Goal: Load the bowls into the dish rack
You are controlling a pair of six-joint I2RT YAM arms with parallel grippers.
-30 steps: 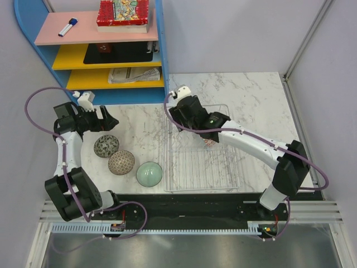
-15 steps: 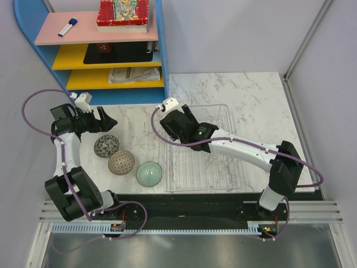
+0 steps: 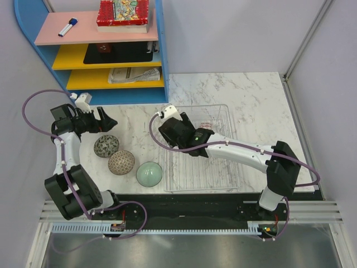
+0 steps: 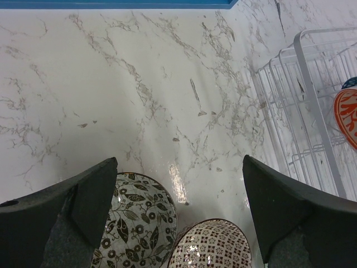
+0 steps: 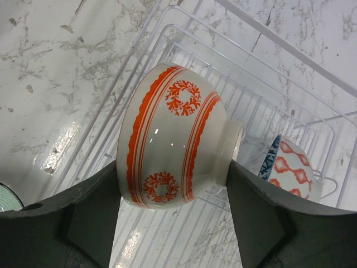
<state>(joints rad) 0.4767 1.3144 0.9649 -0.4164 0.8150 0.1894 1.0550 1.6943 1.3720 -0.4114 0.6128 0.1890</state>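
My right gripper is shut on the orange-red floral bowl. The bowl lies on its side, one finger on its rim and one on its foot, above the left part of the clear dish rack. The blue/red-white bowl stands in the rack beside it. In the top view the right gripper hides the held bowl. My left gripper is open and empty above the grey speckled bowl and the brown lattice bowl. The pale green bowl sits next to the rack.
A blue shelf unit with books and papers stands at the back left, just behind my left gripper. White walls close the table's right side and back. The three loose bowls lie in a row left of the rack.
My right gripper has swung left and toward the front, over the rack's left edge, with the bowl in it. My left gripper has shifted slightly left.
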